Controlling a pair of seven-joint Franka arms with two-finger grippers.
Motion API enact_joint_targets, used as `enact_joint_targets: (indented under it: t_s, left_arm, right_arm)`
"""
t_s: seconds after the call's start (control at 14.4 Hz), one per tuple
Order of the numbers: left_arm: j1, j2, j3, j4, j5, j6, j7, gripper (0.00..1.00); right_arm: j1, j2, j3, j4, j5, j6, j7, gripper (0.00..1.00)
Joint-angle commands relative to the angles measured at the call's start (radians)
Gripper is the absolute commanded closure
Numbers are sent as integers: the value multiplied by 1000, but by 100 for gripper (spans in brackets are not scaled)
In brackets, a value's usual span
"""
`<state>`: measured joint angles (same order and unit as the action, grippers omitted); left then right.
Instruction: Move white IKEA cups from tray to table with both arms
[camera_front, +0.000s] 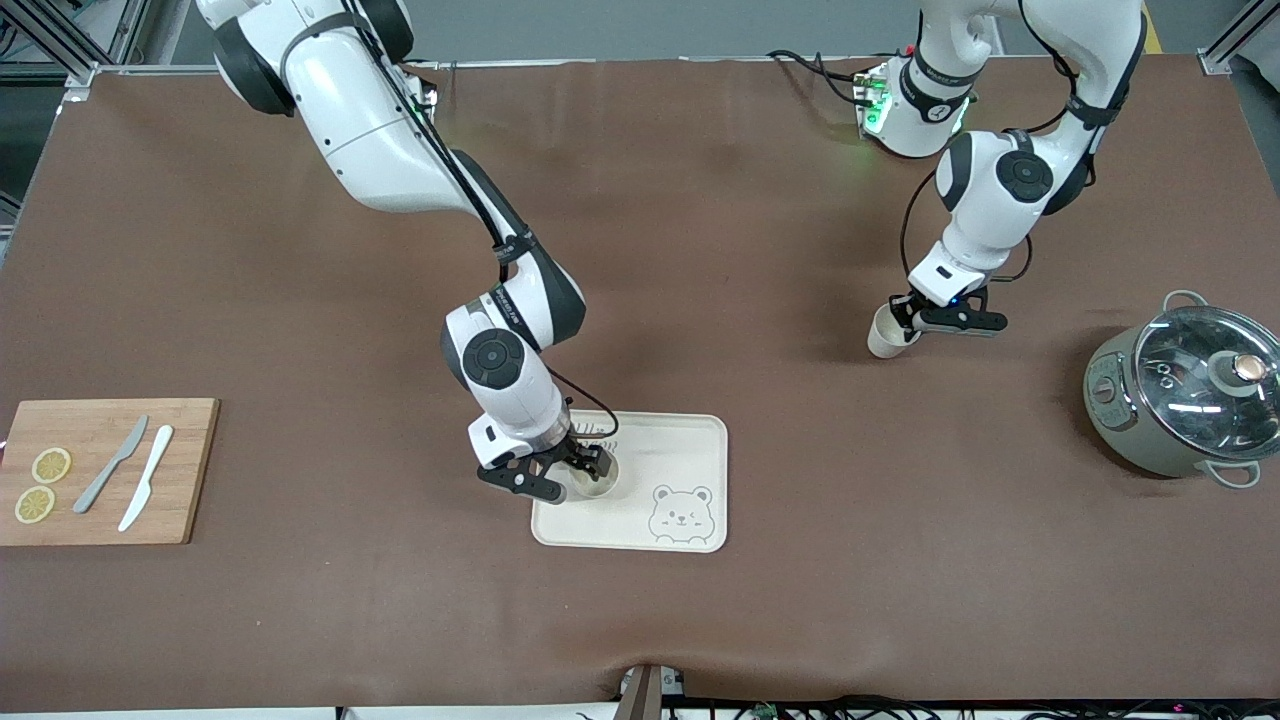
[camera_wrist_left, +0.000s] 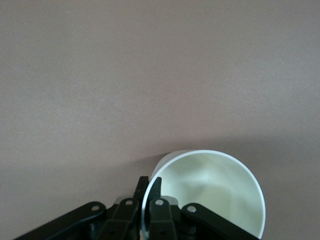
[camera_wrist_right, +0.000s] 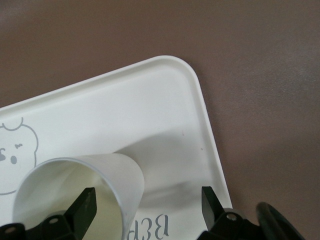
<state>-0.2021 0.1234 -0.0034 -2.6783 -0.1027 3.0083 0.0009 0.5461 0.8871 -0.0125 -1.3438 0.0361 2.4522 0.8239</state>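
Observation:
One white cup (camera_front: 599, 484) stands upright on the cream bear-print tray (camera_front: 690, 450), at the tray's end toward the right arm. My right gripper (camera_front: 583, 468) is open over it, one finger inside the cup and one outside. In the right wrist view the cup (camera_wrist_right: 85, 185) stands on the tray (camera_wrist_right: 150, 100) with only one side of its wall between the spread fingers of the gripper (camera_wrist_right: 148, 200). My left gripper (camera_front: 912, 322) is shut on the rim of the second white cup (camera_front: 886, 338), low at the brown table and slightly tilted. The left wrist view shows that gripper (camera_wrist_left: 150, 189) pinching the cup's (camera_wrist_left: 210, 190) wall.
A wooden cutting board (camera_front: 180, 470) with two lemon slices (camera_front: 42, 485) and two knives (camera_front: 130, 475) lies at the right arm's end. A grey-green pot with a glass lid (camera_front: 1190, 390) stands at the left arm's end. The bear print (camera_front: 681, 514) is on the tray's near part.

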Motion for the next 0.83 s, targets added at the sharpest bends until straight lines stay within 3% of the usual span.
enact_joint_targets:
  t_s: [0.0, 0.07, 0.14, 0.21, 0.28, 0.56, 0.76]
  left_arm:
    - [12, -2, -13, 2, -28, 6, 27, 100]
    - [12, -2, -21, 2, -29, 6, 27, 100]
    - [12, -1, -32, 3, -31, 6, 27, 81]
    - [12, 4, -32, 3, -31, 6, 34, 15]
    - [12, 5, -32, 5, -31, 6, 36, 0]
    - [15, 2, -32, 9, -32, 6, 34, 0]
    - [13, -7, -32, 12, -35, 3, 31, 0]
  right_arm:
    - [8, 18, -11, 34, -16, -2, 29, 37]
    - [8, 18, -11, 35, -16, -2, 29, 46]
    - [6, 18, -11, 35, -15, -2, 27, 51]
    - [6, 19, -11, 35, -15, -2, 29, 55]
    - [6, 21, -11, 35, -15, -2, 27, 61]
    - [6, 26, -11, 40, -16, -2, 26, 80]
    - [6, 26, -11, 40, -16, -2, 26, 100]
